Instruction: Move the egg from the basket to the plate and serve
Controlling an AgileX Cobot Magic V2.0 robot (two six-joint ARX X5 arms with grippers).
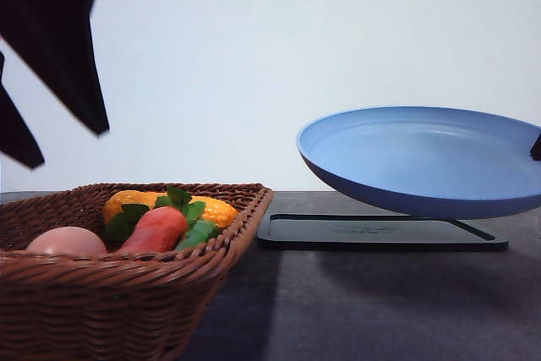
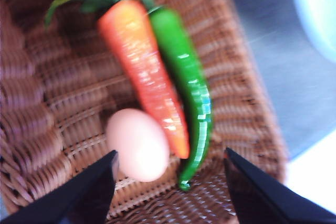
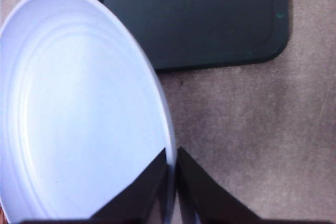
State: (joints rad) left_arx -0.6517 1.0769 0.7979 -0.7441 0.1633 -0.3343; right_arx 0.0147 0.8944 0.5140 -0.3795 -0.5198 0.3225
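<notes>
Basket (image 1: 127,293): woven wicker, rough, dk brown. Egg (image 2: 139,144): smooth, slight gloss. Plate (image 1: 423,158): matt blue, smooth. Tray (image 3: 210,19): black, matt. Pepper (image 2: 191,108): glossy green.

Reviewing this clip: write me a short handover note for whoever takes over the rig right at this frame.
Left gripper: open, above the basket, nothing held; the egg lies just ahead, nearer one finger.
Right gripper: shut on the rim of the blue plate, holding it in the air above the black tray.
Egg is in the basket beside the carrot and a green pepper.
Done: plate lifted.
Left: grasp the egg, place it on the plate, then serve the plate.
</notes>
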